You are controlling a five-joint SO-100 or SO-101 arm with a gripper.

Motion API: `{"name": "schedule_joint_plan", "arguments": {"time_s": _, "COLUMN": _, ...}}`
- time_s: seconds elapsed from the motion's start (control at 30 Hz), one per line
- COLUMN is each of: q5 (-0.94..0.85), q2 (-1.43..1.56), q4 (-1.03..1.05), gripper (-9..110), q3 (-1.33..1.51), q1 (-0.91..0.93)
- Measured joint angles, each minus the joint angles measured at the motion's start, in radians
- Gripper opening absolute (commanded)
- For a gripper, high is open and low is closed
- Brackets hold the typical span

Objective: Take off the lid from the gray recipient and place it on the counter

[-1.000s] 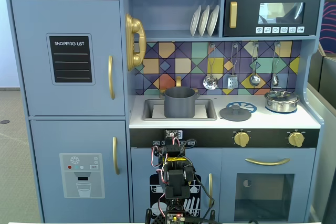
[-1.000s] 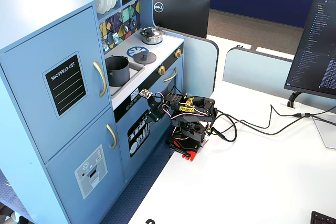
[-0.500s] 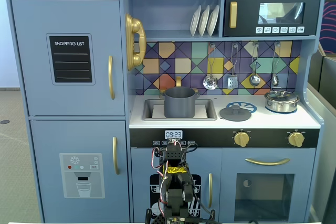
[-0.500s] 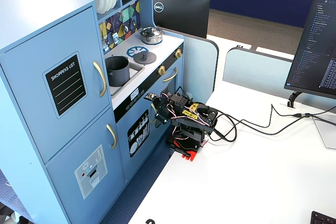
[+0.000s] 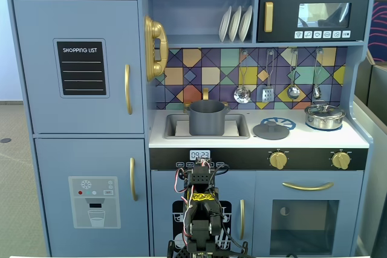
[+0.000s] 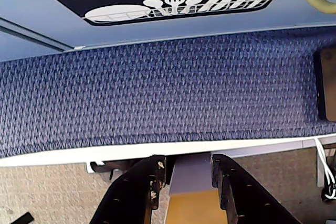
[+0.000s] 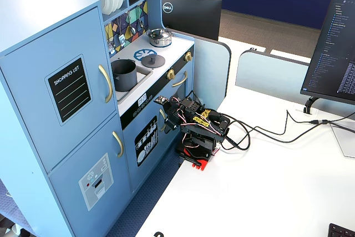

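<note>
The dark-gray pot (image 5: 207,118) stands uncovered in the sink cut-out of the white counter (image 5: 314,138). The flat dark-gray lid (image 5: 271,130) lies on the counter over the blue burner print, to the right of the pot. Both also show in another fixed view: the pot (image 7: 124,74) and the lid (image 7: 151,59). My arm (image 5: 201,209) is folded low on the white table in front of the toy kitchen. My gripper (image 6: 188,167) points down over the table edge, with its jaws a little apart and nothing between them; it also shows in a fixed view (image 7: 168,116).
A shiny steel pot with its lid (image 5: 324,116) sits at the counter's right end. Blue carpet (image 6: 157,87) lies between the table edge and the kitchen. Monitors (image 7: 333,48) and cables (image 7: 266,131) are on the table.
</note>
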Motion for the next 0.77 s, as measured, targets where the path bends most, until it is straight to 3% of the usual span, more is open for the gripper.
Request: {"name": "schedule_joint_plan", "arguments": {"time_s": 0.77, "q5": 0.005, "q2": 0.000, "q4": 0.000, "gripper": 3, "q3": 0.002, "q1": 0.009}}
